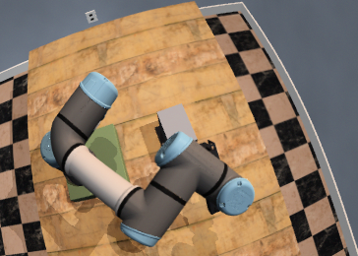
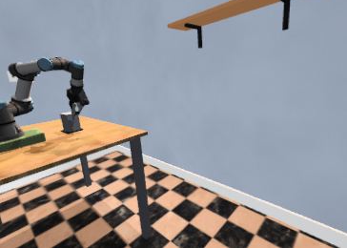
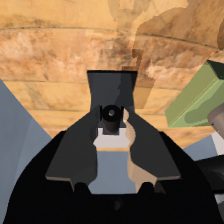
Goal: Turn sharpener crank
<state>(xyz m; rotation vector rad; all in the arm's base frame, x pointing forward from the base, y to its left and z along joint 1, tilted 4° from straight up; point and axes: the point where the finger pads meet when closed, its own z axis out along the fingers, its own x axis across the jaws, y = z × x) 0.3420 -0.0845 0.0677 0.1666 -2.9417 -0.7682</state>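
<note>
Wrist view shows the gripper (image 3: 111, 131) clamped on the crank (image 3: 111, 116), a small dark knob seated between the two black fingers, with the sharpener (image 3: 112, 89) rising dark just behind it. From the exterior view the sharpener (image 2: 71, 122) is a small grey block standing on the counter (image 2: 102, 132), directly below the gripper (image 2: 73, 111).

Judged from its look, the block is light and rigid and could slide or tip if the crank is pulled sideways instead of swept around its axle. The knob seems stiff and smooth, so the hold belongs squarely on it, as the fingers now have it, and the turn should follow a tight circle.

Left of the sharpener lies a green base (image 1: 110, 134) under the arm's foot; it shows in the wrist view too, to the sharpener's right, apart from it. Nothing stands between the fingers and the crank's sweep, though the counter just below the sharpener limits the downward arc.
</note>
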